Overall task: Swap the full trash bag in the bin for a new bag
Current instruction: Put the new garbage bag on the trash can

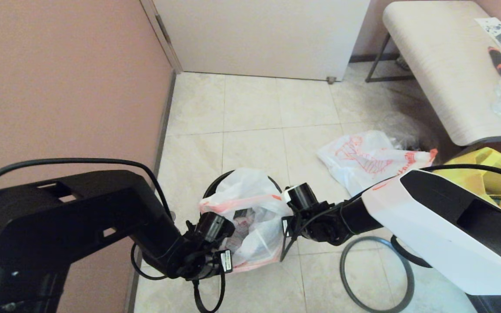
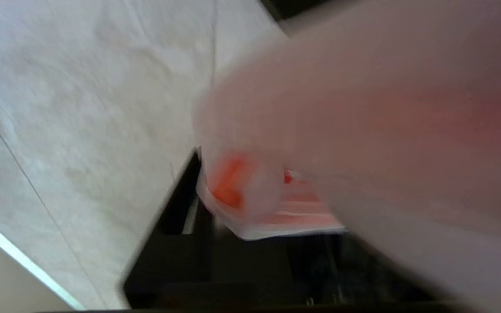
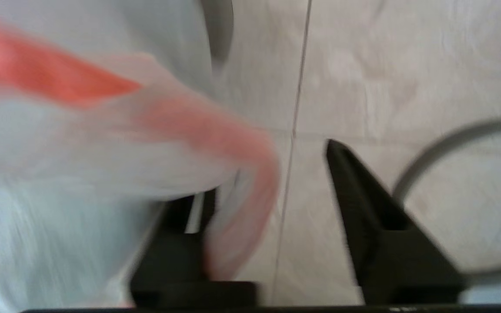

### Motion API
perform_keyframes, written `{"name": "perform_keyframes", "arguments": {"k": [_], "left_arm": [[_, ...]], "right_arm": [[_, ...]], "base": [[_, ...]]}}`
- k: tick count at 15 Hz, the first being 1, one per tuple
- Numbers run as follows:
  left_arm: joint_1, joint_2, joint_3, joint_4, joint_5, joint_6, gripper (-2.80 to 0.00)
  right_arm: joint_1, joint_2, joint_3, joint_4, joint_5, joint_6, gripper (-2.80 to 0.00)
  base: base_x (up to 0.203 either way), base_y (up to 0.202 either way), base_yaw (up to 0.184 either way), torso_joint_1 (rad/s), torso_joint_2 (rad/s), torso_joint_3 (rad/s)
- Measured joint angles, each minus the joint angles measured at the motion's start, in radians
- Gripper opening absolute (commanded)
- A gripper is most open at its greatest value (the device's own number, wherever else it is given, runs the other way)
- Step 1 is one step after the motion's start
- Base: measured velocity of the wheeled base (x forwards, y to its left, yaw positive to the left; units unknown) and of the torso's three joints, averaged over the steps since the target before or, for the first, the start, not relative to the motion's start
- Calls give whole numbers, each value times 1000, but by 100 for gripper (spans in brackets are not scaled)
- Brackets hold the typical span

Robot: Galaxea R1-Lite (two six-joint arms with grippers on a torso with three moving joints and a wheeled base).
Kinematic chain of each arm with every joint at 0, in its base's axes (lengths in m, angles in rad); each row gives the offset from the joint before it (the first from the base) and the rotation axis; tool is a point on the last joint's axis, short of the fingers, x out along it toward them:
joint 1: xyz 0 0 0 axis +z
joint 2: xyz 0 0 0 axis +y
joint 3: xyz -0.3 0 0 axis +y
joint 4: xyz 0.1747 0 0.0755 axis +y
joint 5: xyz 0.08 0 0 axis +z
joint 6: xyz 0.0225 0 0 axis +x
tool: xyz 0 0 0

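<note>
The full trash bag (image 1: 250,204), lumpy and white with a pinkish band, stands in the bin, of which only the black rim (image 1: 212,187) shows. My left gripper (image 1: 232,257) presses against the bag's near left side. In the left wrist view the bag (image 2: 363,108) fills most of the picture and its edge lies across the open left gripper (image 2: 272,182); only one finger (image 2: 181,208) shows. My right gripper (image 1: 287,241) is open at the bag's right side, and a pink handle (image 3: 250,182) droops between its fingers. The new bag (image 1: 363,158) lies flat on the floor, far right.
The grey hoop (image 1: 347,278) lies loose on the tiles under my right arm, also seen as the hoop (image 3: 442,143) beside the right gripper. A yellow tote (image 1: 489,174) sits at the right below a white table (image 1: 442,65). A pink wall (image 1: 59,87) runs along the left.
</note>
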Motion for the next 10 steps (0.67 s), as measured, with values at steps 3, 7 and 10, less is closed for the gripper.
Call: {"name": "perform_keyframes", "arguments": {"k": [3, 7, 10], "left_arm": [[-14, -101, 81, 14, -60, 0, 0], [-31, -213, 118, 84, -151, -22, 0], [-50, -260, 95, 122, -198, -100, 0]], "right_arm": [[3, -27, 33, -2, -9, 0, 0], [9, -47, 59, -2, -10, 2, 0], [17, -67, 92, -6, -14, 5, 0]], "base": [[0, 0, 0, 0, 0, 0], [0, 0, 0, 0, 0, 0], [0, 0, 0, 0, 0, 0]]}}
